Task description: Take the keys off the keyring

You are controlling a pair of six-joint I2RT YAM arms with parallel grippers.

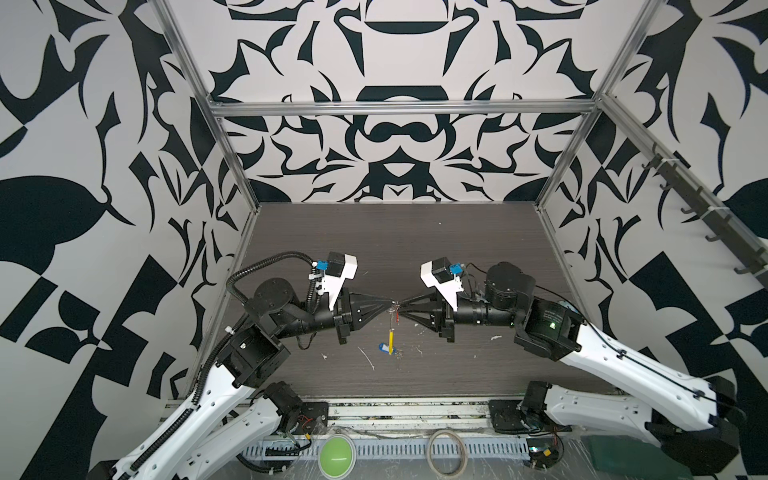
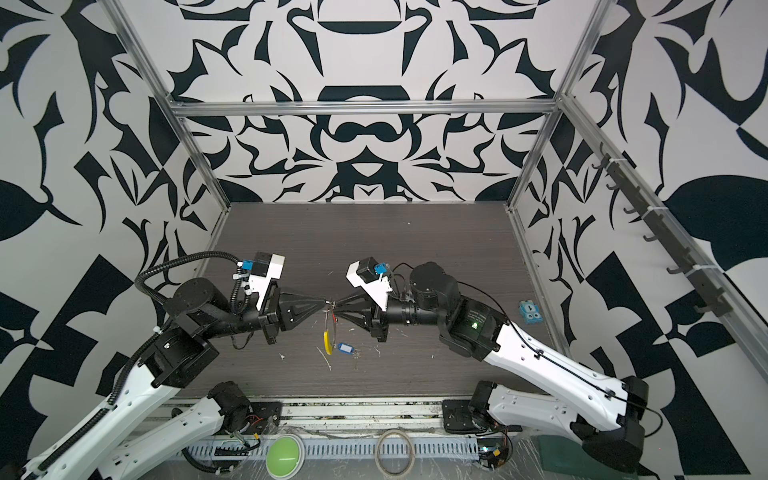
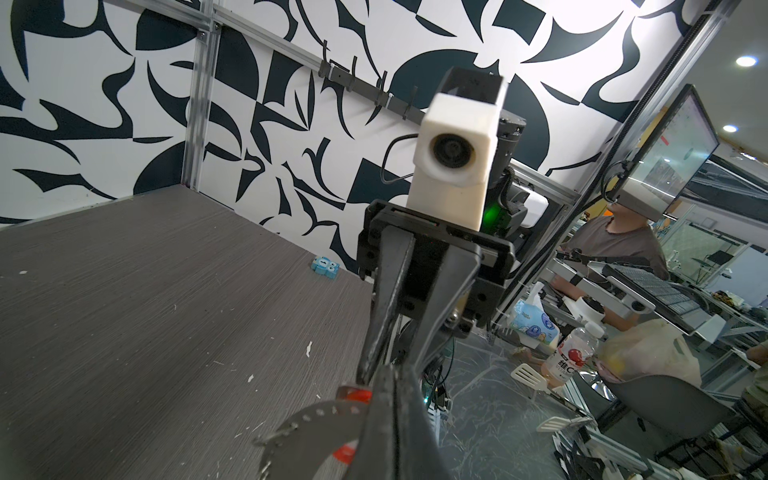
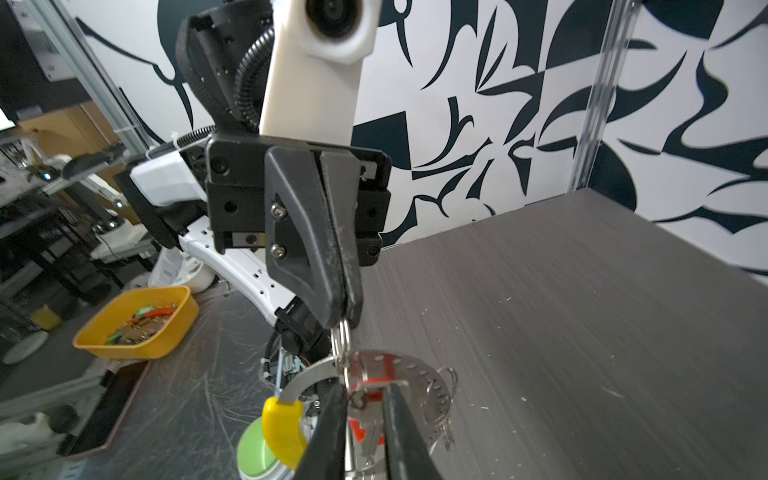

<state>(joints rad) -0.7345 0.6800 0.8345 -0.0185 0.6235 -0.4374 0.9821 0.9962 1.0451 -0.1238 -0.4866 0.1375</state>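
Observation:
Both grippers meet tip to tip above the middle of the table. The keyring (image 4: 415, 372), a flat grey loop with a yellow sleeve (image 1: 390, 335) (image 2: 328, 341), hangs below them. My left gripper (image 1: 390, 304) (image 4: 343, 318) is shut on a small silver ring (image 4: 343, 338) threaded on the keyring. My right gripper (image 1: 402, 306) (image 4: 365, 399) has its jaws close on either side of the red-tagged keys (image 4: 376, 376), with a ring and a key head filling the narrow gap. The blue-tagged keys (image 1: 385, 348) (image 2: 344, 348) lie on the table underneath, apart from the loop.
A light-blue toy block (image 2: 530, 312) sits near the right wall. White scraps (image 1: 368, 359) litter the table. In front of the table edge are a green button (image 1: 336, 455) and a beige hoop (image 1: 446, 451). A yellow tray (image 4: 137, 322) stands off the table.

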